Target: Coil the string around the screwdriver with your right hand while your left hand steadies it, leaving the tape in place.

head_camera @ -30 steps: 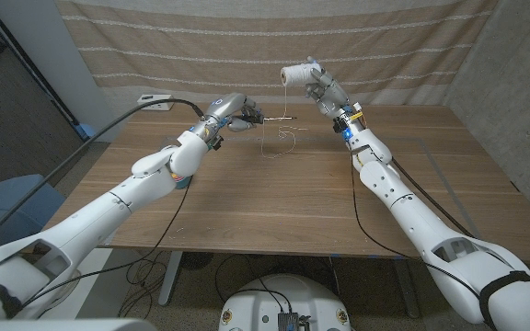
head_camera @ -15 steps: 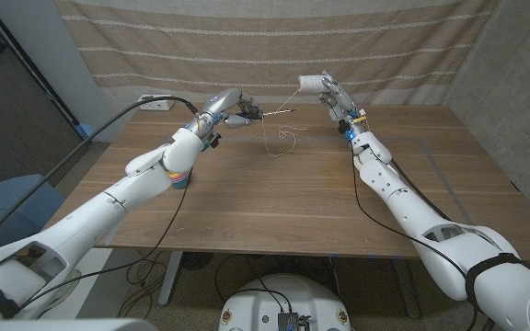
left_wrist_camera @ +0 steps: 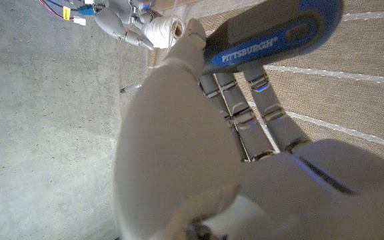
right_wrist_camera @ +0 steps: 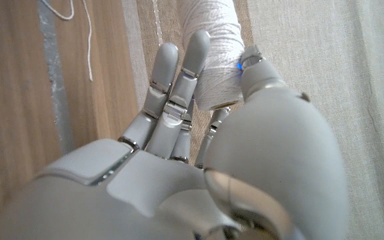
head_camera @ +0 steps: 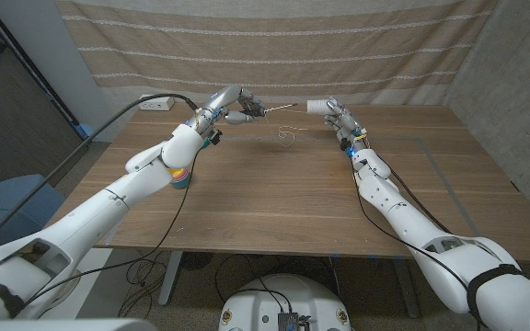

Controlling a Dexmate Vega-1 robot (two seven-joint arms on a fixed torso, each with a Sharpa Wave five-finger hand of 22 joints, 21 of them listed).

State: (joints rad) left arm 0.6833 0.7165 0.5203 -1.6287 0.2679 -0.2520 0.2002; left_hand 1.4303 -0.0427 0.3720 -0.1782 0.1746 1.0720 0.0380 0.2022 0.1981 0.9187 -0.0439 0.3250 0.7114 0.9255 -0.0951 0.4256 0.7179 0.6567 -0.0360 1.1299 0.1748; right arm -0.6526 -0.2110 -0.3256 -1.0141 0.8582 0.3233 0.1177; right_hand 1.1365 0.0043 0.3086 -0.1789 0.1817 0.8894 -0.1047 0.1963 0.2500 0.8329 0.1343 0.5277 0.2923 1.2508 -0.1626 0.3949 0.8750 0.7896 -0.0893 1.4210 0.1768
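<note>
Screwdriver point(head_camera: 263, 110) is gripped by the left hand point(head_camera: 231, 104) above the far tabletop point(head_camera: 274, 202), fingers point(left_wrist_camera: 259, 100) wrapped round the blue handle. String spool point(head_camera: 316, 108) is held in the right hand point(head_camera: 337, 117). Loose string point(head_camera: 286, 137) hangs between them. Tape roll point(head_camera: 181, 176) sits beside the left forearm.

The right robot hand point(right_wrist_camera: 199, 127) grips a white string spool point(right_wrist_camera: 209, 50) above the wooden table point(right_wrist_camera: 12, 87).
</note>
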